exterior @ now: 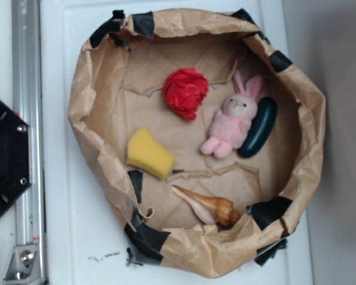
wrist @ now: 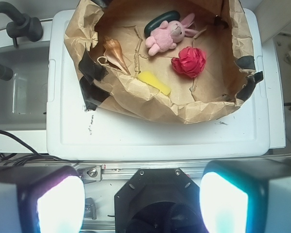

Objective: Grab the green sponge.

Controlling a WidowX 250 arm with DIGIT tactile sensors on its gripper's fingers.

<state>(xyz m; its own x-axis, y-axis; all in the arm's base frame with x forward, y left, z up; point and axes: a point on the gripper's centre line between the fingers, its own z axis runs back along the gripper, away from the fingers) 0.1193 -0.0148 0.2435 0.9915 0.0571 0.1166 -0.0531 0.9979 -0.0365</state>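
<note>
Paper-lined basin [exterior: 311, 136], contents by clock face in the exterior view:
- sponge [exterior: 149, 152] [wrist: 154, 82]: yellow foam wedge, about 8 o'clock, lying free.
- Red crumpled ball [exterior: 186, 92]: 12 o'clock.
- Pink plush bunny [exterior: 231, 119]: 3 o'clock, touching a dark green oblong [exterior: 259, 127].
- Seashell [exterior: 206, 205]: 6 o'clock.

Gripper [wrist: 143, 204]: fingers spread wide, holding nothing, well apart from the basin, outside its rim.

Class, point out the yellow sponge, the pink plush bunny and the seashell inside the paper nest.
yellow sponge [exterior: 148, 153]: exterior view, middle of its top face.
pink plush bunny [exterior: 230, 124]: exterior view, its chest.
seashell [exterior: 209, 206]: exterior view, the wide part of its body.
</note>
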